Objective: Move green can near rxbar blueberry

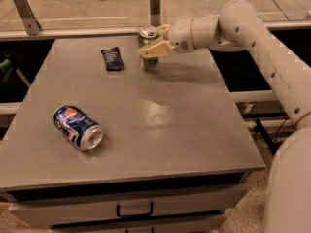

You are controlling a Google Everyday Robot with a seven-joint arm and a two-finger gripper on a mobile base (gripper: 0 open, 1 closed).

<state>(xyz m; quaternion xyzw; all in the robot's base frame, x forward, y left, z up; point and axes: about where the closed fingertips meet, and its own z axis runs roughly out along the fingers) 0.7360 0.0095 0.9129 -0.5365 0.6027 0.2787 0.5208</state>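
The green can point(148, 48) stands upright at the back of the grey table point(160, 125), its silver top showing. My gripper point(152, 42) reaches in from the right and is shut on the can, its tan fingers point(151, 51) wrapped around the can's sides. The rxbar blueberry point(112, 59), a flat dark navy wrapper, lies on the table just left of the can, a short gap away.
A dented blue Pepsi can point(77, 127) lies on its side at the front left. My white arm point(252, 38) spans the table's right back corner. A railing with metal posts point(154, 0) runs behind the table. Drawers point(133, 208) sit below the front edge.
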